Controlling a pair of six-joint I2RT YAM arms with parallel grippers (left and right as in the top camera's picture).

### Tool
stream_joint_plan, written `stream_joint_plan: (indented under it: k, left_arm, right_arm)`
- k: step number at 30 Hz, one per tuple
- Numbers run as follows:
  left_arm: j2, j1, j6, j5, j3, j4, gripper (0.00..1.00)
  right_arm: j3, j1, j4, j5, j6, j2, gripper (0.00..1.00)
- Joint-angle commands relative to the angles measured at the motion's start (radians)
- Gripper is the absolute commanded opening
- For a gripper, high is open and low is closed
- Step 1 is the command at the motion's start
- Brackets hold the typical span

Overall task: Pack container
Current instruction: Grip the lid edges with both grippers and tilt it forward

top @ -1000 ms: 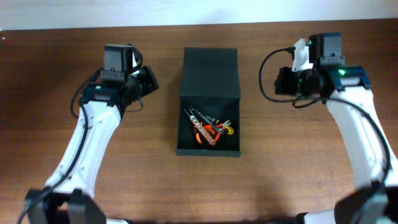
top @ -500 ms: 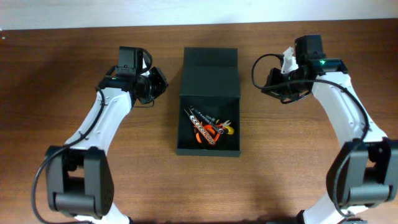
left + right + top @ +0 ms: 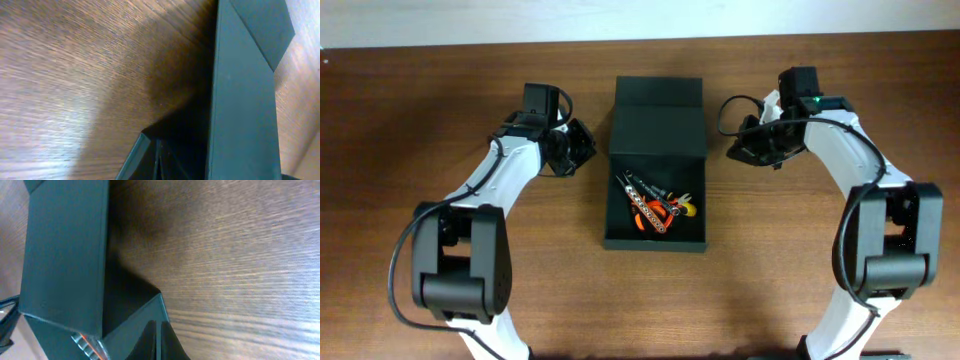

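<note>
The dark green container (image 3: 658, 120) sits mid-table with its flap lid laid open toward the back. Several orange and black hand tools (image 3: 655, 208) lie inside its front part. My left gripper (image 3: 582, 147) is shut and empty, just left of the lid's hinge line. My right gripper (image 3: 733, 152) is shut and empty, just right of it. In the left wrist view the container's side (image 3: 242, 100) fills the right, with the dark fingers (image 3: 158, 160) close beside it. In the right wrist view the container (image 3: 65, 255) is at left, with the fingers (image 3: 158, 335) at its corner.
Brown wooden table (image 3: 790, 260) all round the container. A tool's silver and orange end (image 3: 87, 342) shows at the bottom left of the right wrist view. A pale wall runs along the table's far edge.
Both arms have swung inward toward the container. The left gripper moved right and the right gripper moved left, and each now sits close to a side of the lid.
</note>
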Motion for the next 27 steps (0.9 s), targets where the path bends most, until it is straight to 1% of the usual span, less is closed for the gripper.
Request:
stream_joint_plan:
  k: [1,8,22,27]
  left_arm:
    - [0.054,0.004,-0.026,0.077,0.019,0.023,0.02]
    - [0.101,0.004,-0.045,0.130,0.019,0.068,0.02]
    - [0.117,0.003,-0.093,0.142,0.019,0.142,0.02]
    - [0.153,-0.001,-0.118,0.195,0.019,0.192,0.02]
  right_arm:
    - [0.024,-0.004,0.021,-0.061,0.033,0.026,0.04]
    - [0.024,0.007,0.080,-0.072,0.084,0.069,0.04]
    - [0.024,0.058,0.250,-0.144,0.208,0.169,0.04]
    - [0.024,0.065,0.286,-0.147,0.211,0.175,0.04]
